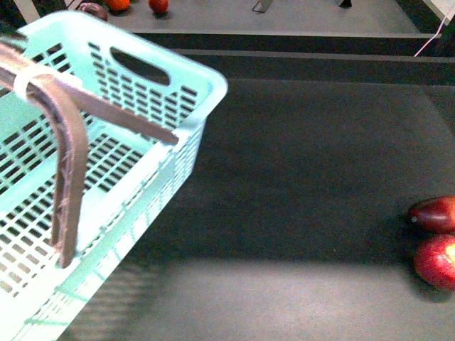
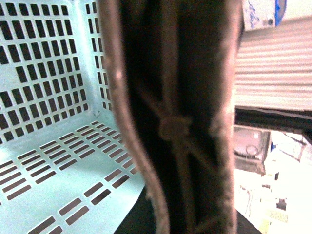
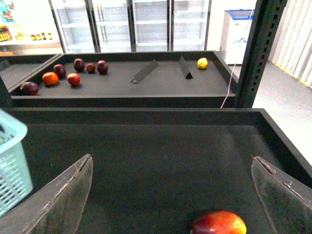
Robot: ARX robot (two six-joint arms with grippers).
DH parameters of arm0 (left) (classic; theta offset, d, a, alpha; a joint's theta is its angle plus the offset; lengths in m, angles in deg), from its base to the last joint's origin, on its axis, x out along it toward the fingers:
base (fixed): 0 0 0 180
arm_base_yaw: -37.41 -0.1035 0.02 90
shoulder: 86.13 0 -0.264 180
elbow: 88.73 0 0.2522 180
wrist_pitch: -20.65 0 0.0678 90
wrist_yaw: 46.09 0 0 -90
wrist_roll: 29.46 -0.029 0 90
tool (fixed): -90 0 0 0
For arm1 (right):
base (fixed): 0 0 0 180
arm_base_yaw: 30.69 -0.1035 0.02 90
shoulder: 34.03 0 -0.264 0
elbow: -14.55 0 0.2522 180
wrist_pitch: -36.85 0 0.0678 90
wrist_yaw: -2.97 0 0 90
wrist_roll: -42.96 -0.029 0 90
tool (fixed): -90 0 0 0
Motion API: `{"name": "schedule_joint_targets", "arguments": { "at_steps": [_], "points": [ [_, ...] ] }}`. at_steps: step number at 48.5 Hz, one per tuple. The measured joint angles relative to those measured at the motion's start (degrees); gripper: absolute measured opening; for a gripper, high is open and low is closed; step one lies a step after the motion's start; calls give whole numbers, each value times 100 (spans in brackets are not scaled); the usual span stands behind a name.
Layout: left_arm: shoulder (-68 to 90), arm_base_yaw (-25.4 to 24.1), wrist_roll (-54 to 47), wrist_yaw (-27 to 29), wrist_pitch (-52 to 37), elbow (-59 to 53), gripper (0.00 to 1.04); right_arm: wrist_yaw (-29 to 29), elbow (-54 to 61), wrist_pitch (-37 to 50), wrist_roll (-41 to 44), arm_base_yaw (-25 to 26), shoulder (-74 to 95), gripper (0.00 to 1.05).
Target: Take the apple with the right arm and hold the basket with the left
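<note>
The pale mint basket hangs tilted at the left of the front view, raised off the dark tray. Its brown latticed handle fills the left wrist view, so my left gripper's fingers are hidden; it is shut on the handle. The bright-red apple lies at the right edge, touching a darker maroon fruit just beyond it. My right gripper is open and empty above the tray. A red fruit with a yellowish end lies between its fingers, cut off by the frame. I cannot tell which of the two it is.
The dark tray has a raised rim all round. Behind it a second shelf holds several red and maroon fruits, a yellow one and two dividers. A dark upright post stands at the right.
</note>
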Motion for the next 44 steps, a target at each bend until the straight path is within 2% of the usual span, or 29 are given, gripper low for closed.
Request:
{"name": "schedule_joint_targets", "arguments": {
  "at_steps": [12, 26, 32, 44],
  "points": [
    [11, 1515, -15, 35, 94, 562, 6, 0, 0, 0, 0, 0, 0, 96],
    [33, 2586, -136, 153, 205, 765, 6, 0, 0, 0, 0, 0, 0, 96],
    [35, 2828, -280, 120, 197, 785, 6, 0, 0, 0, 0, 0, 0, 96],
    [35, 2850, -404, 195, 190, 785, 6, 0, 0, 0, 0, 0, 0, 96]
  ]
}}
